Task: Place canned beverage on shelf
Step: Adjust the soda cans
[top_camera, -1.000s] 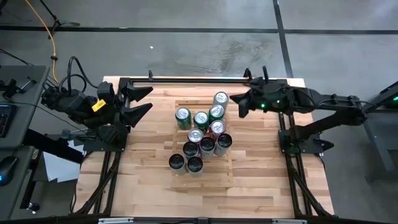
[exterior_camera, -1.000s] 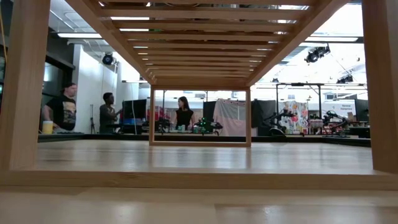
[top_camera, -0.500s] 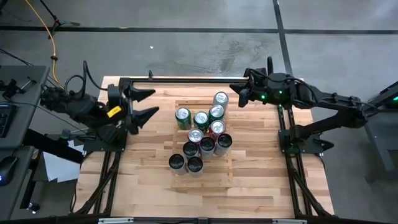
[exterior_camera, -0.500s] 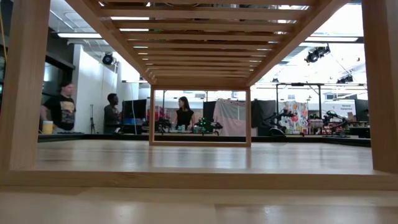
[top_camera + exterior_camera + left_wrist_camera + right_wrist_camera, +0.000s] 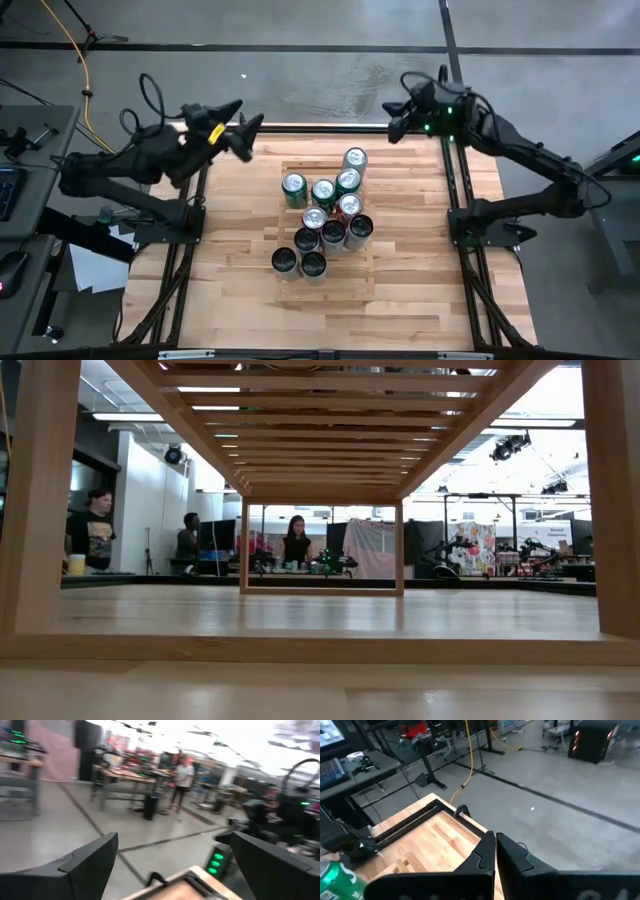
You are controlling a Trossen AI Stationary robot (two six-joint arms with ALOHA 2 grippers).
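Observation:
Several cans (image 5: pixel 322 225), some green and some dark, stand upright in a cluster on the slatted wooden shelf (image 5: pixel 345 285) at the table's middle. In the low view the shelf's slats (image 5: pixel 320 420) show from below. My left gripper (image 5: pixel 247 125) is open above the table's far left corner, clear of the cans, with nothing between its fingers (image 5: pixel 90 865). Above the far edge on the right, my right gripper (image 5: pixel 393 118) is shut on nothing, as its wrist view (image 5: pixel 495 851) confirms. One green can (image 5: pixel 337 877) shows at the edge of that view.
A dark rail (image 5: pixel 320 127) runs along the table's far edge between the two arms. Bare butcher-block tabletop (image 5: pixel 230 260) lies left, right and in front of the shelf. People stand in the room beyond (image 5: pixel 296 545).
Both arms have swung toward the table's far edge, away from the cans. The left gripper went from the left side to the far left corner, staying open. The right gripper went from over the far right of the table to its far edge, staying shut. The cans have kept still.

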